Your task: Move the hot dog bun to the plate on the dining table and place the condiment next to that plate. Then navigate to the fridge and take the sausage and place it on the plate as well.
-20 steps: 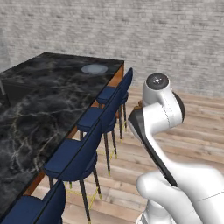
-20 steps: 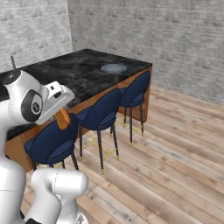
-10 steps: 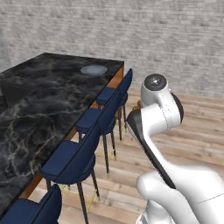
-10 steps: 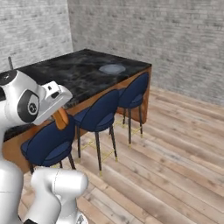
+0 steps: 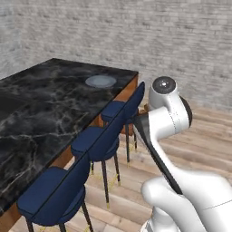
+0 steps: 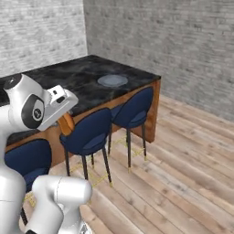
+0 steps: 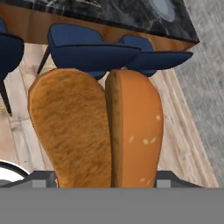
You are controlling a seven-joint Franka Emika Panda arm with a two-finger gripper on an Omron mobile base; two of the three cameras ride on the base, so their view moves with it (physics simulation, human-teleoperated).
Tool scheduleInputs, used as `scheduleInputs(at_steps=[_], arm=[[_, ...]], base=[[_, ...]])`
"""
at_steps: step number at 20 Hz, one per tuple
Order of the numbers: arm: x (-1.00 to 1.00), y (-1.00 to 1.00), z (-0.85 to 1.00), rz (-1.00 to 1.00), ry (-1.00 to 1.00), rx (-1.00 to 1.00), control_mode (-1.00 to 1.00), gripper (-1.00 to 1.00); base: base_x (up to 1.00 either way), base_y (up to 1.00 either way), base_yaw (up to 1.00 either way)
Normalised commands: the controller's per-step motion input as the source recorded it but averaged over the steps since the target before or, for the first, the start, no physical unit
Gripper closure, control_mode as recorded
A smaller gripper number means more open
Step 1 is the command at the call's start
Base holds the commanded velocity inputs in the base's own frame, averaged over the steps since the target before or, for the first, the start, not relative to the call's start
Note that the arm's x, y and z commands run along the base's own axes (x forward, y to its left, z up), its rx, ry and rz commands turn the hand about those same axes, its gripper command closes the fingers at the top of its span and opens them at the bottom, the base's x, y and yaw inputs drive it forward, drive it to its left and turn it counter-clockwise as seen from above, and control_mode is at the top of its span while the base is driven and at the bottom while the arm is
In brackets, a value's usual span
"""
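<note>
You are partway through the first leg. The hot dog bun is off its starting place and carried in the gripper, clamped low on the bun so its split halves stand up out of the jaws in the hand view. The fingertips show on either side of the bread, and the bun hanging there says the grip is closed on it.

The plate lies bare on the dining table, toward the worktop's far end, well apart from the bun. Taking the plate as your landmark, the bun hangs on the near side of it, out past the worktop's wooden edge and above the blue chairs. So nothing has been delivered yet. Left to do, by my reading: the bun onto the plate, the condiment beside the plate, then the fridge run for the sausage.

The bun's long axis runs along the line of the gripper, its rounded free end leading toward the plate's end of the worktop. The seam between the halves lies along that same axis.
</note>
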Motion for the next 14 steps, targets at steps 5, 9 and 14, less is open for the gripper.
scheduleInputs(at_steps=[5, 9, 14], arm=[[0.0, 0.0, 0.0, 0.0, 0.0, 0.0, 1.0, 1.0], [0.0, 0.0, 0.0, 0.0, 0.0, 0.0, 1.0, 1.0], [0.0, 0.0, 0.0, 0.0, 0.0, 0.0, 1.0, 1.0]], base=[[0.42, -0.52, 0.45], [0.53, -0.37, 0.38], [0.54, -0.75, 0.18]])
